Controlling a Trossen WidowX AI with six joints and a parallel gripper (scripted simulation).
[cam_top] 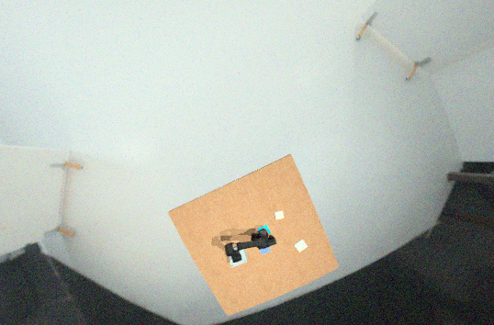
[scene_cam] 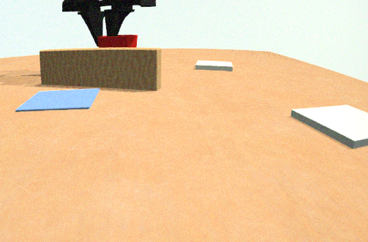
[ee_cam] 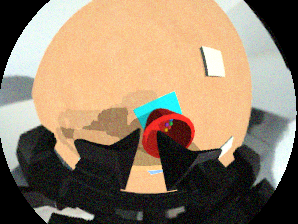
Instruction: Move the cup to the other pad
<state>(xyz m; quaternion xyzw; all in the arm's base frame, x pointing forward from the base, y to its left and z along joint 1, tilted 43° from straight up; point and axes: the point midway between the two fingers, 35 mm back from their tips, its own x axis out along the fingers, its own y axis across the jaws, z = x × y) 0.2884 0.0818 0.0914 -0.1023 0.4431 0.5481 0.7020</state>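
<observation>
The red cup (scene_cam: 124,41) (ee_cam: 184,132) is upright at the cyan pad (cam_top: 264,228) (ee_cam: 165,102), with small coloured marbles (ee_cam: 168,124) inside. Its base is hidden behind the wooden block in the exterior view. My gripper (scene_cam: 104,40) (ee_cam: 148,131) is partly open at the cup's rim. In the wrist view one finger is outside the cup and the other reaches inside its rim, with a gap between them. The blue pad (cam_top: 265,251) (scene_cam: 60,100) lies on the other side of the block and holds nothing.
The long wooden block (scene_cam: 100,69) stands between the pads as a low wall. Two white square tiles lie on the table, one farther back (cam_top: 279,215) (scene_cam: 214,64) (ee_cam: 215,62) and one nearer the exterior camera (cam_top: 300,245) (scene_cam: 339,121).
</observation>
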